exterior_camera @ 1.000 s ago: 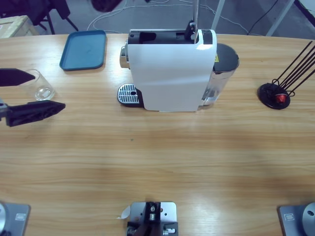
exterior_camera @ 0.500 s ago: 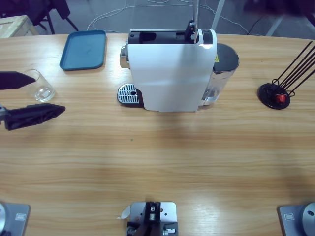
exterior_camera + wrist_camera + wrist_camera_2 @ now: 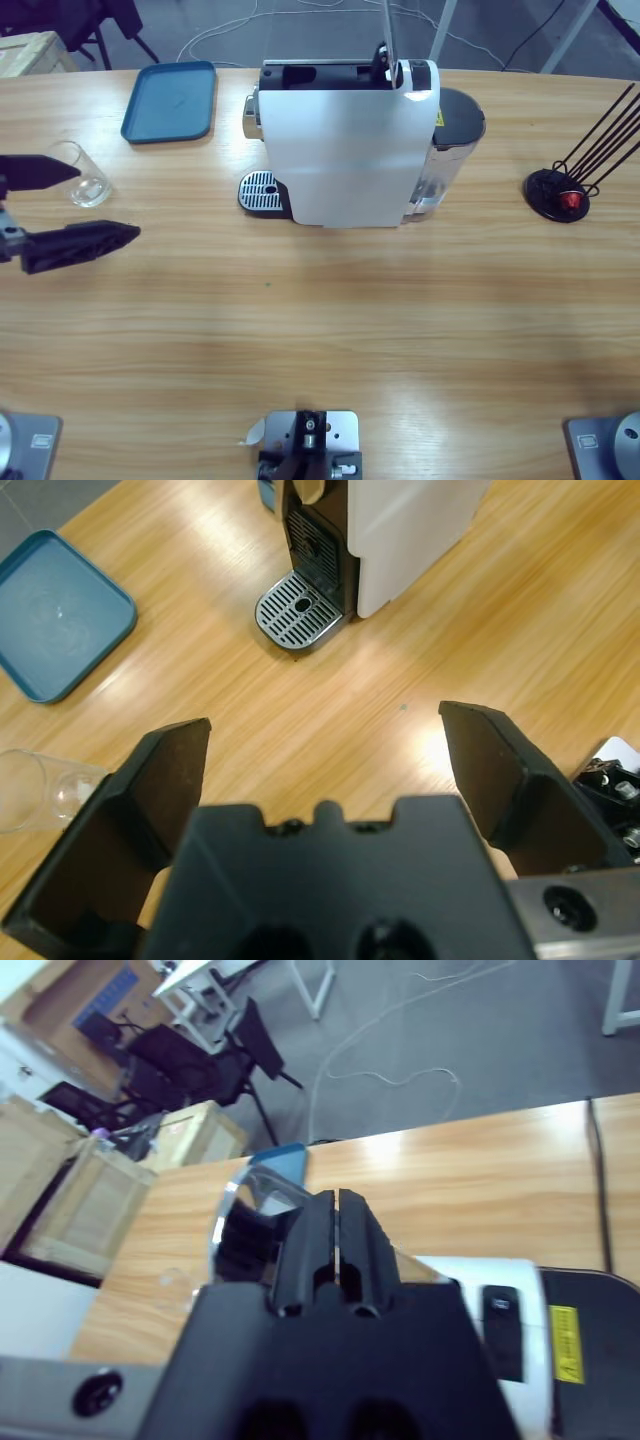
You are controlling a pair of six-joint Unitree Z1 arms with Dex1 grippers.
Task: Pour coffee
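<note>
Leftward, the left gripper [image 3: 62,207] gapes wide just beside the glass [image 3: 82,174], gripping nothing. Right gripper [image 3: 338,1222] is clenched above the coffee machine [image 3: 345,140], whose drip tray [image 3: 301,608] sits bare

This looks like a lab or workshop. A long wooden table [image 3: 320,320] stands on a grey floor [image 3: 480,1040] where loose white cables [image 3: 400,1070] trail. Behind the table are wooden crates [image 3: 70,1200], black office chairs [image 3: 200,1050] and white table legs [image 3: 310,985], with cardboard boxes [image 3: 90,995] further back. On the table, a white coffee machine [image 3: 345,140], a blue tray [image 3: 170,100], a glass [image 3: 82,175] and a black wire rack [image 3: 580,165] are set well apart, as for a test.
</note>
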